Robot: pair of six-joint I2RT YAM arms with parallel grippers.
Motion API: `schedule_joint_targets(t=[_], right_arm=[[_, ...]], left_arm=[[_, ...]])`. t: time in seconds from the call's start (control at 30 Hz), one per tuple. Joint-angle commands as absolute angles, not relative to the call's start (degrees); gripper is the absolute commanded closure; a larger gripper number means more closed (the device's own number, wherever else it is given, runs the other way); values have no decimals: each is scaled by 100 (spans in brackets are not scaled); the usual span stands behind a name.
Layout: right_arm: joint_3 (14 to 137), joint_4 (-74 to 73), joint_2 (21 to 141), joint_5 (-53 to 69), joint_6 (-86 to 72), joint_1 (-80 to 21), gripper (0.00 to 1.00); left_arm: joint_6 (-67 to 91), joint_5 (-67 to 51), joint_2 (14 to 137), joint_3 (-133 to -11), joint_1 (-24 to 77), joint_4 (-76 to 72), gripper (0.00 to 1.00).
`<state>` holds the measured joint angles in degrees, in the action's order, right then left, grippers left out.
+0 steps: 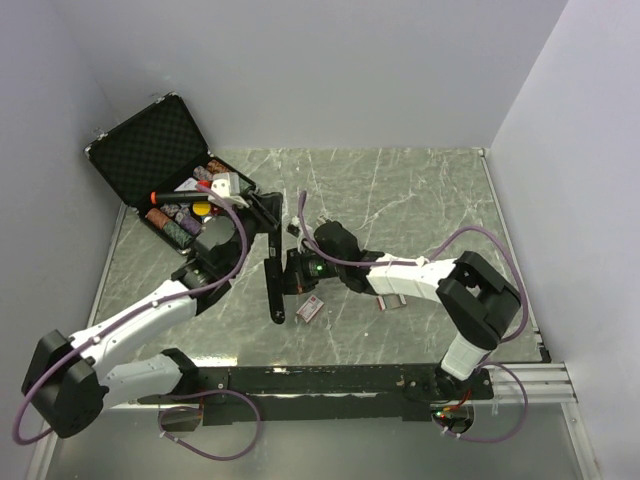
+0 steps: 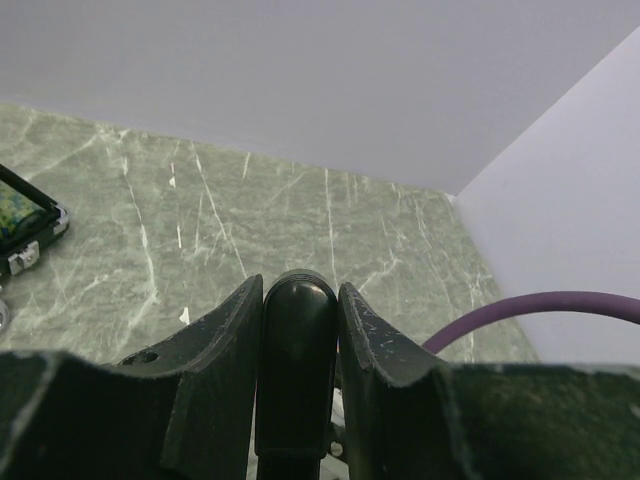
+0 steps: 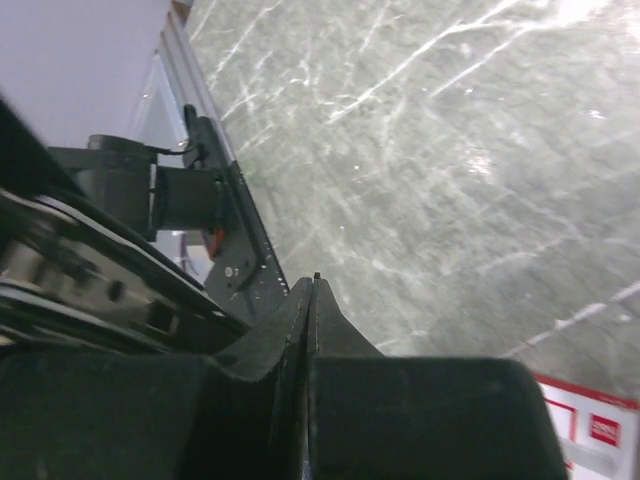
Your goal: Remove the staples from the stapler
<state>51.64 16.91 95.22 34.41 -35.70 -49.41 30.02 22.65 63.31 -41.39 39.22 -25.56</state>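
**Stapler unloading, bracing stage.** Nearest the arm bases, a staple box lies on the table just right of the stapler's near end. The stapler runs near-to-far at mid-table, apparently hinged open; whether staples sit in its rail cannot be told. The right gripper, jaws pressed together and empty, reaches in low from the right, its tips just beside the stapler's middle. The left gripper, arm stretched from the left, clamps the stapler's far end. Beyond, left of the stapler, stands an open case. Judged next: the closed tips push the strip out, which calls for a firm left hold.
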Motion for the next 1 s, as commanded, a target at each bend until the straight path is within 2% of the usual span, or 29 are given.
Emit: schedule_joint_targets(t=[0.0, 0.13, 0.37, 0.47, 0.77, 0.97], right_arm=[[5441, 1424, 9062, 3340, -3270, -4747, 100], [5475, 916, 8737, 2946, -2980, -4579, 100], [5642, -446, 8122, 1206, -2417, -4535, 100], [5739, -947, 7884, 845, -2294, -4535, 100], [5502, -1196, 7348, 1353, -2390, -4640, 100], [5397, -880, 7699, 1538, -2566, -4763, 100]], left_arm=[[2997, 2417, 5854, -4403, 3938, -2796, 99], [2945, 2391, 5599, -4430, 3946, -2672, 99], [2839, 2452, 5309, -4438, 3946, -2365, 99], [2769, 2531, 5186, -4465, 3946, -2207, 99], [2751, 2523, 4764, -4570, 3946, -1899, 99], [2672, 2619, 4553, -4527, 3946, -1696, 99]])
